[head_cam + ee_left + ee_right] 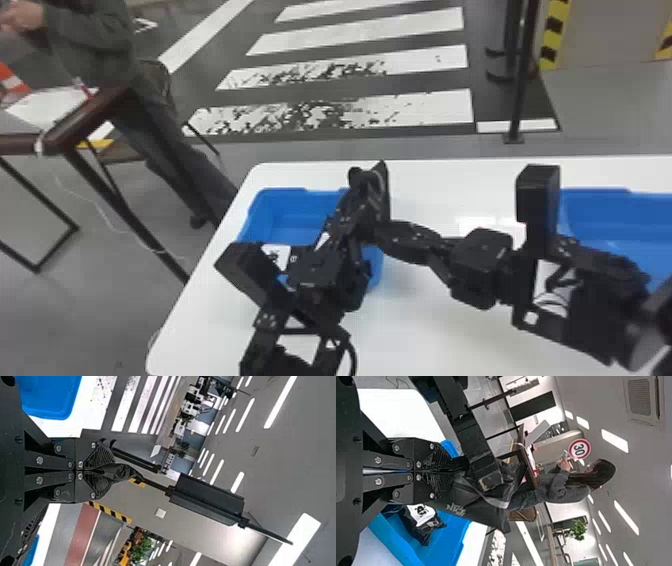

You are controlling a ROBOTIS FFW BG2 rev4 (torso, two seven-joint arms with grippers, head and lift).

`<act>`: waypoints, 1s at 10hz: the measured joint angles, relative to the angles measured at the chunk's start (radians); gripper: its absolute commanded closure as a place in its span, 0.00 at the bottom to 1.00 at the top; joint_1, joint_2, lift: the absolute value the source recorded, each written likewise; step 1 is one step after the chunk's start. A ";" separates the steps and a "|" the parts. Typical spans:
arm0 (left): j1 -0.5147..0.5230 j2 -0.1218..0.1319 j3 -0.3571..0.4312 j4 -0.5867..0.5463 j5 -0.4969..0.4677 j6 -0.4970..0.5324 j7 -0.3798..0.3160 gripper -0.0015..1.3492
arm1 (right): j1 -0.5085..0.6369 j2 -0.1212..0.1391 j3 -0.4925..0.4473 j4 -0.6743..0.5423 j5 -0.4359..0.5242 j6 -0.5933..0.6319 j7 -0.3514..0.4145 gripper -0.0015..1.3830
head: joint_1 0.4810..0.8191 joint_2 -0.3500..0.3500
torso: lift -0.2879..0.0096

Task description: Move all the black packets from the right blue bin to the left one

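Note:
My left gripper stands over the right part of the left blue bin. My right gripper reaches in sideways from the right, close beside it. A dark packet rises where they meet. In the right wrist view my right gripper is shut on a black packet, with the left arm crossing before it. In the left wrist view crumpled black film sticks out of my shut left gripper; whether it is the same packet, I cannot tell. A black packet lies in the left bin.
The right blue bin stands on the white table, partly behind the right arm. A dark-framed table is at the far left, off the work table. A black post stands beyond the back edge.

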 measured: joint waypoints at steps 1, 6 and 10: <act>0.001 0.000 0.003 -0.002 0.002 -0.028 0.015 0.89 | 0.001 0.000 -0.001 0.011 -0.005 -0.010 -0.001 0.56 | 0.63 0.97 | 0.50; -0.120 -0.019 0.119 0.231 -0.217 -0.245 0.105 0.89 | 0.224 0.031 -0.353 -0.104 0.128 0.014 -0.007 0.09 | 0.63 0.89 | 0.50; -0.296 -0.027 0.175 0.629 -0.429 -0.454 0.152 0.00 | 0.279 0.042 -0.468 -0.156 0.162 0.018 -0.012 0.09 | 0.63 0.84 | 0.50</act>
